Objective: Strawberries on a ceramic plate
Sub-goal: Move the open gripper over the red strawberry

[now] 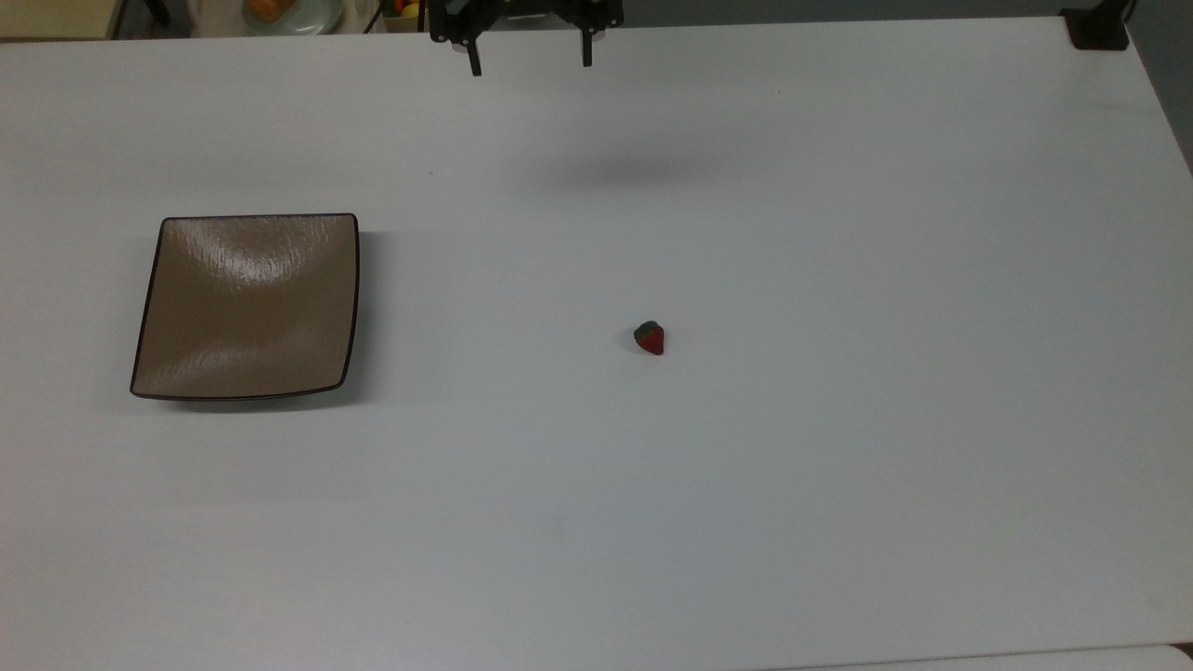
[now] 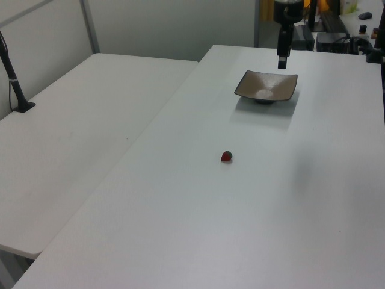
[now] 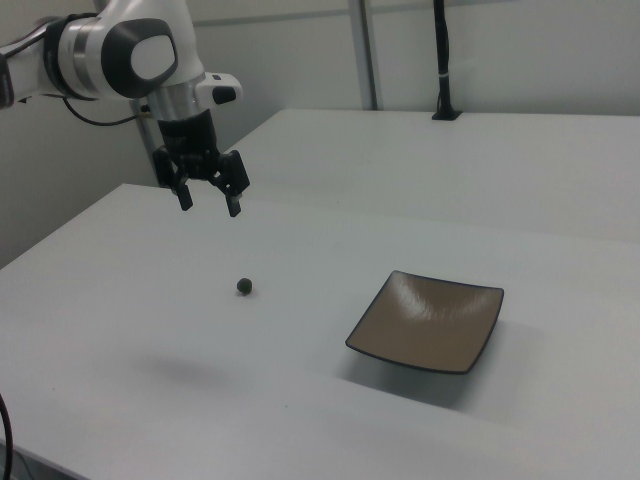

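The white table (image 1: pixel 839 513) carries the strawberry (image 1: pixel 650 337) near its centre, well apart from the ceramic plate (image 1: pixel 149 308) at the top view's left. The gripper (image 3: pixel 210 198) hangs high above the table, fingers spread and empty. Risk: the berry is tiny (and likely rounded), so an off-centre descent could nudge it away before closure.

Red strawberry (image 1: pixel 650 337), green cap; glossy tan-brown plate (image 1: pixel 244 306), dark rim; white table (image 1: pixel 839 233).
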You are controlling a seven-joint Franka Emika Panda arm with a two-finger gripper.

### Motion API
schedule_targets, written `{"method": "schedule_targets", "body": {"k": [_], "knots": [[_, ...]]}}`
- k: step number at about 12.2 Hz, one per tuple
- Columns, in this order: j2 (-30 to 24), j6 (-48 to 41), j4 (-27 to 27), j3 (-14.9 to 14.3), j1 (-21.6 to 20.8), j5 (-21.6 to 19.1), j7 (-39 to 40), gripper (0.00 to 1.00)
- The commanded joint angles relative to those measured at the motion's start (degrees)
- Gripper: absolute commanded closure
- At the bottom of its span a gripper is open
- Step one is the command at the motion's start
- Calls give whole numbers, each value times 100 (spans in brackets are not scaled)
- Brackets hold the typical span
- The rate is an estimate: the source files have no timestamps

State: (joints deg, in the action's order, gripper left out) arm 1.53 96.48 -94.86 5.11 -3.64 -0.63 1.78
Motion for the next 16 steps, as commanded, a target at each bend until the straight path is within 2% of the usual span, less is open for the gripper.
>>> {"method": "schedule_targets", "body": {"k": [1, 5, 14, 16], "knots": [[22, 423, -85, -62, -93, -95, -55, 0], [478, 881, 99, -19, -163, -262, -82, 0], [1577, 1804, 231, 8, -576, -175, 6, 0], [1788, 2242, 196, 8, -699, -166, -11, 0]]}}
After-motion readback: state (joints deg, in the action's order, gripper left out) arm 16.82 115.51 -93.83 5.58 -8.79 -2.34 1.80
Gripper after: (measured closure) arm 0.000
